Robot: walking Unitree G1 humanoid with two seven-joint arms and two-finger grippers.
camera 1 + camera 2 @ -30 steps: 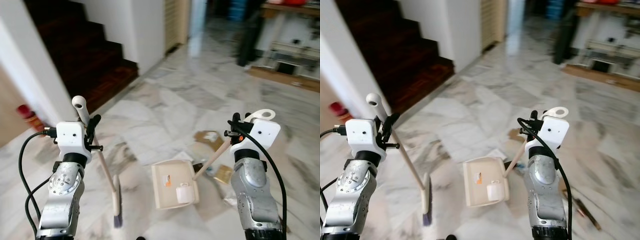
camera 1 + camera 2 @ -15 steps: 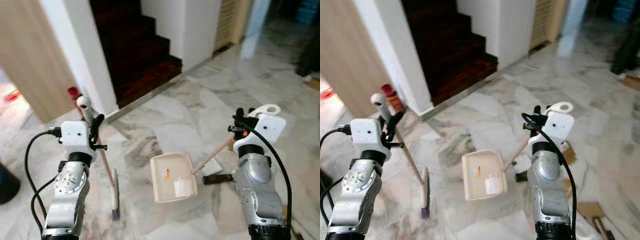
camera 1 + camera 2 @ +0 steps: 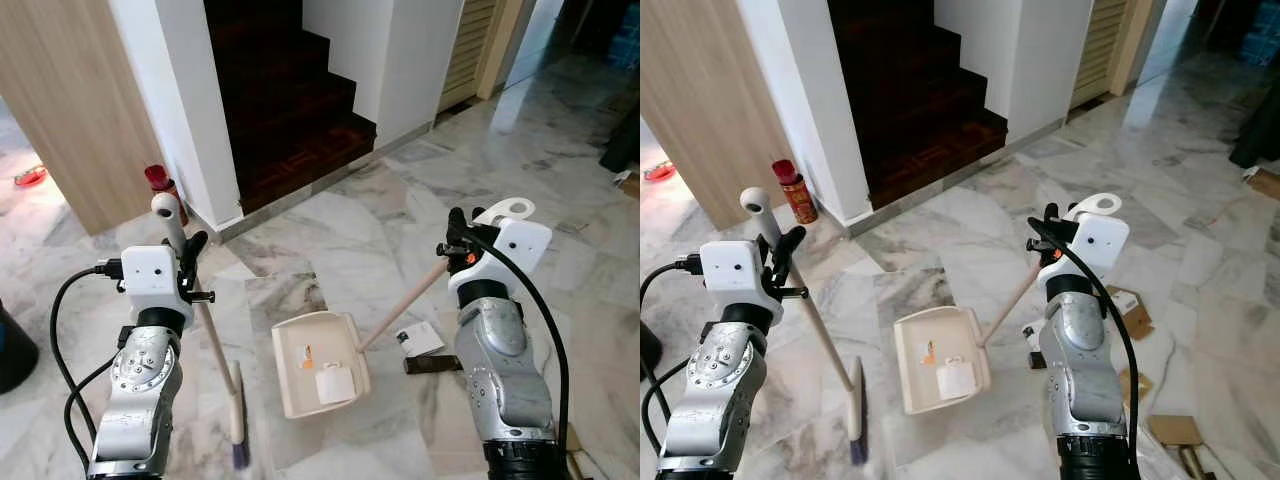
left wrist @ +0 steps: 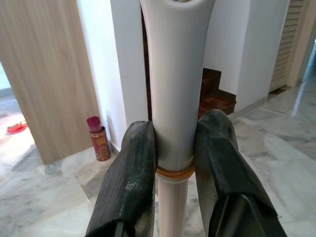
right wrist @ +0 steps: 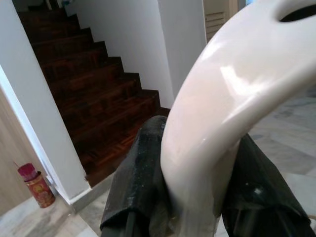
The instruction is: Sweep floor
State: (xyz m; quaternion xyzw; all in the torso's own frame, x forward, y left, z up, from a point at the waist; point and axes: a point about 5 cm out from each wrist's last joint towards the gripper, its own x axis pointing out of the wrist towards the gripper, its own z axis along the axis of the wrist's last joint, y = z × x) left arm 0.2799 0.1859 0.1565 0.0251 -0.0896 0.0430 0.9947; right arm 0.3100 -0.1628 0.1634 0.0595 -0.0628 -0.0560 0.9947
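Note:
My left gripper (image 3: 188, 256) is shut on the pale handle of a broom (image 3: 207, 325). The broom's brush head (image 3: 237, 432) rests on the marble floor in front of my left arm. In the left wrist view the two black fingers (image 4: 127, 182) clamp the white handle grip (image 4: 176, 89). My right gripper (image 3: 455, 248) is shut on the long wooden handle of a cream dustpan (image 3: 300, 385). The pan lies on the floor between my arms, with a white scrap (image 3: 331, 384) and a small orange bit inside. The right wrist view shows the pan's white handle end (image 5: 222, 103) between the fingers (image 5: 140, 182).
Dark wooden stairs (image 3: 290, 110) rise ahead, beside a white wall (image 3: 190, 100) and a wooden panel (image 3: 60, 100). A red can (image 3: 158, 181) stands at the wall's foot. A white card (image 3: 421, 338), a dark stick (image 3: 432, 363) and cardboard pieces (image 3: 1130, 312) lie on the floor to my right.
The whole view has swung round, so the stairs, the wooden panel and the red can now lie ahead. Both grippers keep their hold. The dustpan sits slightly further left between the arms.

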